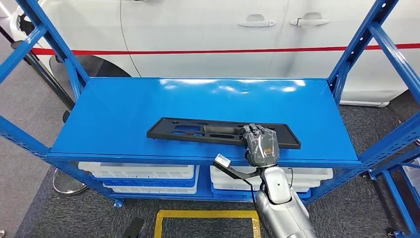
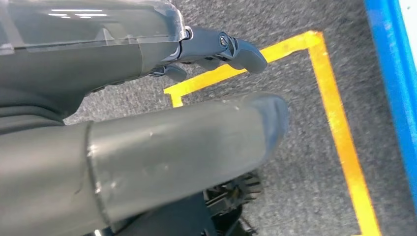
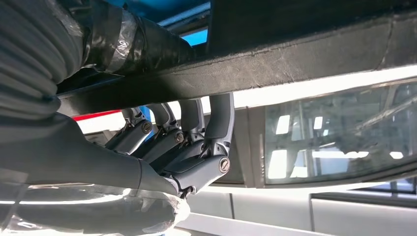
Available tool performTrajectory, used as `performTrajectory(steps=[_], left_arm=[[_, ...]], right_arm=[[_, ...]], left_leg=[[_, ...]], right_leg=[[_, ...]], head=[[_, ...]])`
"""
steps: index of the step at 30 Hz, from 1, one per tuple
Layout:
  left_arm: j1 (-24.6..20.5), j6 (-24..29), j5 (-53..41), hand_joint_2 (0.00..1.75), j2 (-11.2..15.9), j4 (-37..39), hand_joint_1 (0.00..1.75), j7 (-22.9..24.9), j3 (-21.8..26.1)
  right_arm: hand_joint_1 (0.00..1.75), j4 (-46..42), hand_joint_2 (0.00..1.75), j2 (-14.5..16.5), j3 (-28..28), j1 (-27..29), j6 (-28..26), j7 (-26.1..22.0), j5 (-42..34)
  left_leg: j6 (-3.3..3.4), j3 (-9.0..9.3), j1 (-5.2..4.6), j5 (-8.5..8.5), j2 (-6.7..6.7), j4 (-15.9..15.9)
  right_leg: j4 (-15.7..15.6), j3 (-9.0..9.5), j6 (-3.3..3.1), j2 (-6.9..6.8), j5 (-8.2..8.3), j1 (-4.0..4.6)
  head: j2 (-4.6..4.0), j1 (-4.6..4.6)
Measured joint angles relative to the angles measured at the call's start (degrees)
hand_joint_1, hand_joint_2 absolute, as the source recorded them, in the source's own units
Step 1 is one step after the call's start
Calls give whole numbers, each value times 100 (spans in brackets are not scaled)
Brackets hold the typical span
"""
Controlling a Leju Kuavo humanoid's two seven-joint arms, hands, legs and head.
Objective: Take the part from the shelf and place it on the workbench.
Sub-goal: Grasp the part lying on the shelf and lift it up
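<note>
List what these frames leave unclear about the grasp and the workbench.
- Head view: the right hand covers its own contact with the part, so the grip is hidden.
- Right wrist view: fingers reach the part's edge; fingertips hidden behind it.
- Workbench: partly hidden by the part and right arm in the head view.
- Left wrist view: left hand blurred, over floor.

Readable text: none in any view.
Right hand [image 1: 261, 145]: an orange patch on its back, possibly a label, too small to read.
White car [image 1: 208, 34]: red stripe, no lettering.
Floor: yellow tape [image 1: 206, 215], no characters.
</note>
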Motion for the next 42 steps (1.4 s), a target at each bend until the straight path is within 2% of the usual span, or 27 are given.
performTrajectory(steps=[1,3,4,5,8,10,12,14,15,17,18,19,20,21,23,24,25,29,31,33,34,35,36,38,39,40,42], left_arm=[[12,18,13,0,-1,1,0,-21,9],[44,25,16,87,-2,1,0,-37,22],[60,27,16,131,-2,1,0,-40,26],[71,42,16,175,-1,1,0,-46,28],[80,316,-2,175,-1,0,0,-187,31],[96,524,-18,175,-8,1,0,-336,28],[121,490,-3,175,-15,1,0,-406,25],[116,343,10,175,-32,0,0,-421,19],[95,285,4,175,-47,1,0,-423,7],[53,203,-23,175,-87,1,0,-425,-30],[44,176,-36,175,-103,2,0,-424,-54],[44,154,-47,175,-120,2,0,-421,-75],[46,134,-51,175,-133,2,0,-417,-97],[47,114,-54,175,-146,2,0,-411,-117],[42,82,-56,175,-176,2,0,-398,-152],[38,75,-56,175,-190,2,0,-392,-164],[36,74,-56,175,-199,2,0,-388,-174],[42,62,-51,175,-206,2,0,-381,-189],[57,54,-33,175,-206,2,0,-384,-193],[102,67,-25,175,-205,2,0,-390,-195],[137,87,-41,175,-205,2,0,-393,-200],[171,115,-69,175,-205,2,0,-395,-209],[198,149,-103,175,-205,2,0,-396,-223],[228,203,-148,175,-206,2,0,-396,-263],[233,215,-157,175,-208,2,0,-397,-284],[239,209,-157,175,-213,2,0,-397,-299],[261,162,-134,175,-228,2,0,-385,-311]], right_arm=[[175,-28,175,0,-11,23,1,-5,-1],[175,-55,175,0,-31,70,1,-10,-1],[175,-63,175,0,-39,88,1,-12,-1],[175,-73,175,0,-46,98,1,-13,-1],[175,-381,175,-12,-66,133,4,-105,-8],[175,-912,175,-17,-102,105,6,-465,-85],[175,-1445,175,69,-194,-25,7,-1198,-277],[175,-1865,175,242,-254,-209,8,-1848,-405],[175,-2028,175,324,-233,-306,8,-1979,-411],[175,-2267,175,418,-105,-446,9,-1930,-408],[175,-2360,175,443,-22,-480,10,-1881,-413],[175,-2431,175,455,57,-497,11,-1848,-420],[175,-2490,175,464,130,-508,12,-1828,-430],[175,-2541,175,470,194,-521,13,-1817,-441],[175,-2631,175,489,301,-568,13,-1809,-473],[175,-2667,175,501,346,-590,13,-1808,-489],[175,-2694,175,510,382,-605,13,-1806,-502],[175,-2751,175,530,471,-618,14,-1807,-530],[175,-2763,175,546,522,-616,15,-1811,-553],[175,-2764,175,553,580,-587,16,-1816,-554],[175,-2764,175,553,606,-557,16,-1817,-542],[175,-2764,175,553,631,-525,16,-1816,-531],[175,-2765,175,553,653,-496,16,-1814,-521],[175,-2768,175,553,705,-455,16,-1806,-515],[175,-2771,175,553,735,-439,16,-1802,-510],[175,-2774,175,552,768,-414,16,-1800,-508],[175,-2776,175,551,831,-335,16,-1809,-532]], left_leg=[[-21,-148,4,-186,2,345],[-49,-474,10,-464,2,1047],[-50,-545,10,-461,2,1186],[-42,-509,10,-345,2,1097],[28,-11,-7,205,1,-8],[74,139,-37,297,0,-382],[119,134,-45,313,4,-417],[194,160,-22,364,22,-491],[236,174,-8,388,31,-528],[284,182,-6,398,24,-538],[291,181,-7,395,15,-534],[290,182,-8,391,5,-527],[285,183,-8,384,0,-516],[273,186,-8,372,-4,-499],[229,177,-21,326,-5,-441],[202,165,-32,305,-4,-414],[175,151,-43,292,-3,-394],[63,116,-38,218,2,-321],[2,-73,-20,-54,6,117],[-40,-422,-6,-389,5,863],[-50,-553,-2,-454,6,1128],[-52,-594,-1,-406,6,1187],[-45,-528,-1,-250,6,1018],[-8,-190,-4,157,5,260],[19,-39,-16,281,4,-84],[45,52,-29,338,1,-299],[92,79,-56,335,-7,-400]], right_leg=[[-3,2,-13,-3,-1,1],[-1,1,-25,-7,-5,10],[0,3,-27,-6,-7,14],[2,9,-26,-2,-10,16],[12,24,2,6,-21,26],[20,-5,50,12,-12,34],[4,-27,113,26,11,40],[104,-68,164,24,-74,41],[298,-147,180,20,-202,44],[980,-446,193,14,-556,35],[1320,-609,201,14,-679,35],[1523,-714,207,13,-711,34],[1516,-725,208,11,-630,33],[1294,-629,201,9,-458,31],[535,-277,172,4,-98,40],[255,-146,155,4,-8,47],[96,-77,138,6,17,55],[17,-59,38,13,19,45],[-9,-42,-9,2,27,26],[-6,-41,-30,-1,19,32],[-2,-39,-34,0,15,35],[3,-35,-36,3,10,37],[7,-28,-35,8,4,36],[15,-14,-20,16,-11,38],[21,-19,-3,19,-15,45],[21,-27,21,20,-12,51],[4,-39,74,20,7,59]], head=[[0,1],[0,1],[0,1],[0,1],[0,1],[0,1],[0,2],[0,3],[0,3],[0,4],[0,3],[0,4],[0,4],[0,4],[0,4],[0,3],[0,3],[0,2],[0,1],[0,1],[0,0],[0,0],[0,0],[0,1],[0,2],[0,3],[0,2]])
